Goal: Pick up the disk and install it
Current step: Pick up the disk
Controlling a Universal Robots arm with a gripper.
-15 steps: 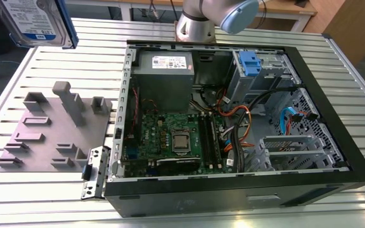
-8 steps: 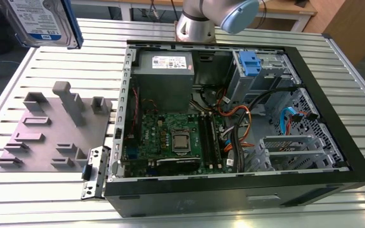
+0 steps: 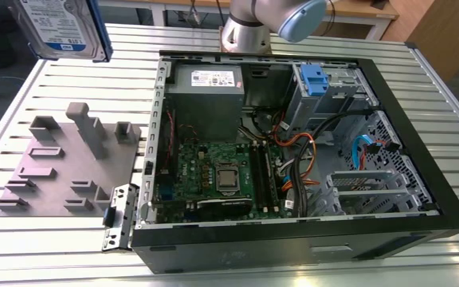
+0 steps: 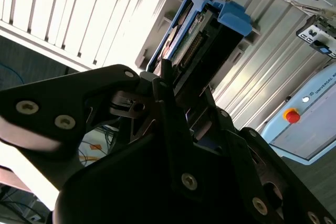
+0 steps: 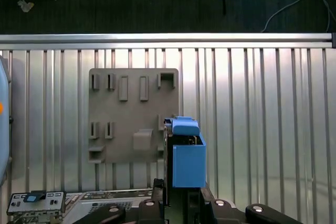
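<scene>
Claw: the claw [image 4: 184,95] is closed on the disk [image 4: 191,40]; in the second wrist view its black fingers [image 4: 165,85] press against the drive's two flat faces, and the drive stands out past the fingertips.
Claw, first wrist view: the claw [image 5: 181,200] holds the disk [image 5: 188,156] edge-on, blue caddy rail towards the camera, with the slatted table behind it.
Disk: upper left of the exterior view, the disk [image 3: 58,27] is held up off the table, tilted, with its white-and-blue label facing the camera and a blue rail along its right edge.
Fixture plate: the grey fixture plate [image 3: 62,173] with upright posts and slots lies flat on the table at the left of the exterior view; in the first wrist view the fixture plate [image 5: 134,114] lies behind the held disk.
Computer case: the open black computer case [image 3: 444,215] lies on its side across the centre and right of the exterior view, well apart from the disk.
Inside the case: green motherboard [image 3: 222,173] at centre, grey power supply [image 3: 205,95] above it, blue drive latch [image 3: 313,81] on the metal bay at upper right, orange and blue cables [image 3: 365,146] to the right.
Table: the ribbed aluminium table [image 3: 453,107] carries the plate and the case.
Robot arm: the arm [image 3: 269,21] rises at top centre of the exterior view, behind the case.
</scene>
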